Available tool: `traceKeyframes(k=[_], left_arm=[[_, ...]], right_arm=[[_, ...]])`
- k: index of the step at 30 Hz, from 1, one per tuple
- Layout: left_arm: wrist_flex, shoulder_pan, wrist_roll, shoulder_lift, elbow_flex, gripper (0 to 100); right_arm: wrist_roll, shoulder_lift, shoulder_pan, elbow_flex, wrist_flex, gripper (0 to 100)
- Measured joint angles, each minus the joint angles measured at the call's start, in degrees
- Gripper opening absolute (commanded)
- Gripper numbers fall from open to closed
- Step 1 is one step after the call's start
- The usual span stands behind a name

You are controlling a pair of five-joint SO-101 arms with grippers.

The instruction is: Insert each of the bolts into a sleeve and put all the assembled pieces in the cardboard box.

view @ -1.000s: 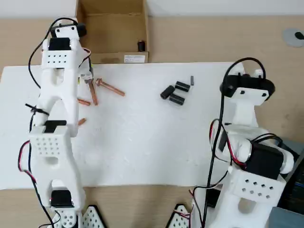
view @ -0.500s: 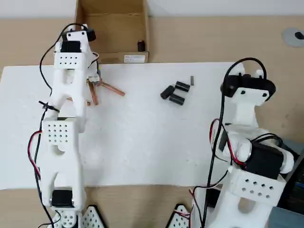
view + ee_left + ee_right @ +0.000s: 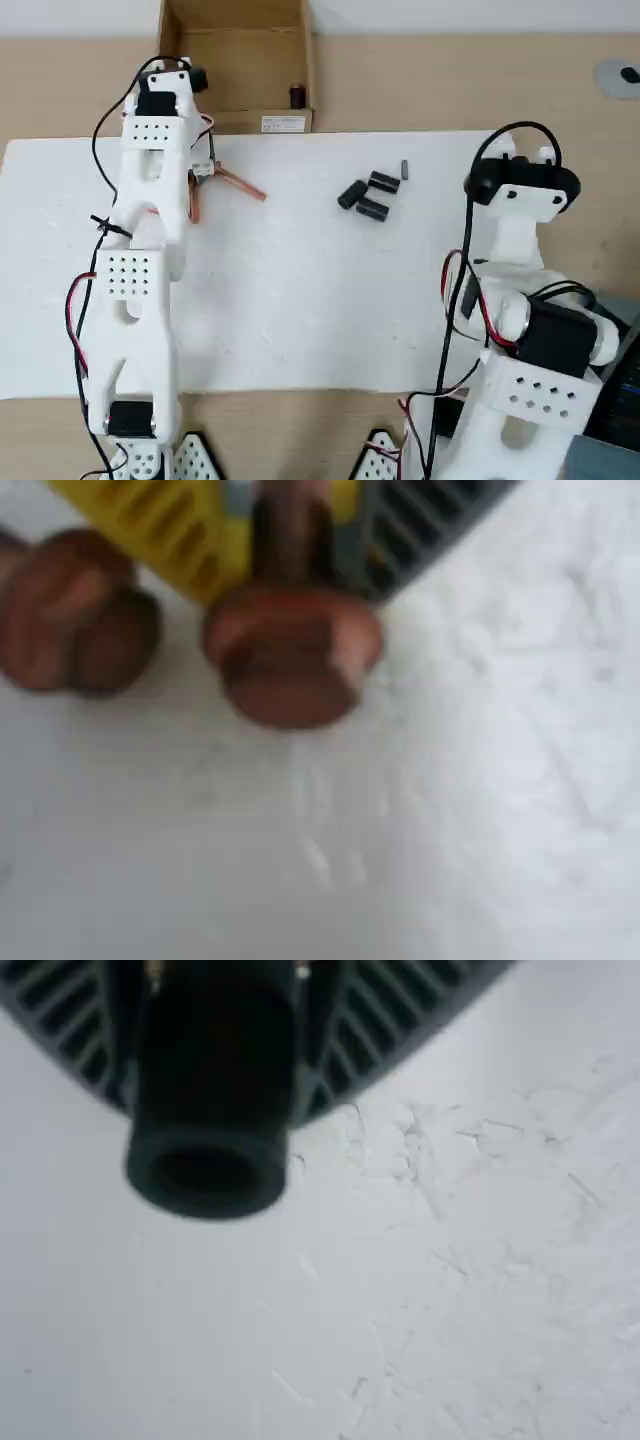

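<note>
Note the wooden tabletop (image 3: 420,80) carrying a white foam sheet (image 3: 300,300) that spans most of the working area. The left arm (image 3: 140,290) is stretched out along the sheet, with its wrist just in front of the cardboard box (image 3: 240,60). The right arm (image 3: 520,320) stands folded on its own side, with its wrist over the edge of the sheet.

The box sits past the far edge of the sheet. One dark cylindrical piece (image 3: 297,96) stands inside it, against the wall nearer the right arm.

Check the left jaws: they are clamped on the shank of a copper bolt (image 3: 292,665), whose hex head points down close above the foam. A second bolt (image 3: 75,625) lies just beside it.

Check the right jaws: they are closed around a black sleeve (image 3: 207,1150), whose open end hangs over the foam.

Three loose sleeves (image 3: 372,209) lie clustered mid-sheet, well apart from the bolts. A small grey pin (image 3: 405,169) lies near them.
</note>
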Motion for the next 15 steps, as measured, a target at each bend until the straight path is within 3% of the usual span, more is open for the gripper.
traceKeyframes(k=[6,15], left_arm=[[1.8,0.1,0.0,0.7,-2.9,1],[8.6,-0.9,1.1,2.5,-21.1,0]], right_arm=[[0.0,0.0,0.0,0.0,0.0,0.9],[0.0,0.0,0.0,0.0,0.0,1.2]])
